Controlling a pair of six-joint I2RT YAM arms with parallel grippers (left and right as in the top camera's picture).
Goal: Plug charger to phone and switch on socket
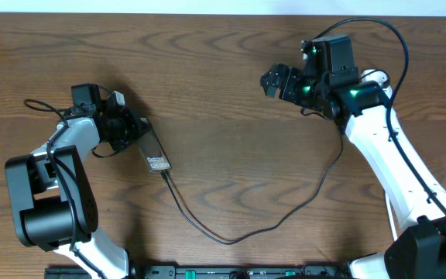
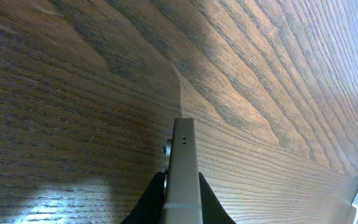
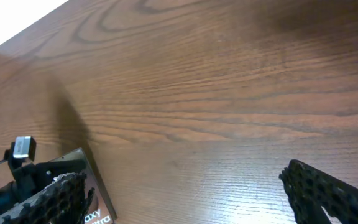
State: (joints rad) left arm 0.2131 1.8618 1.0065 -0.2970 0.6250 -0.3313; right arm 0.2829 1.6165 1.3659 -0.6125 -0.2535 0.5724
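At eight o'clock the left arm (image 1: 74, 139) shows a bulky black base housing, a white link and a black wrist with a thin black cable looped beside it, ending in a black left claw (image 1: 136, 130). At three o'clock the right arm (image 1: 385, 159) has long white links, black joints glowing green and a black cable arching overhead. The right claw (image 1: 269, 81) has black, dimpled fingers (image 3: 328, 194).

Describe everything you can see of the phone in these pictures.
The flat bronze-brown rectangular phone is angled left of centre over the wooden table, white lettering on its dark face. The left tool clamps its upper end between black fingers. Its thin edge looks like matte metal, with two tiny holes and a side button. A thin black cable meets its lower end. Whether it rests on the table is unclear.
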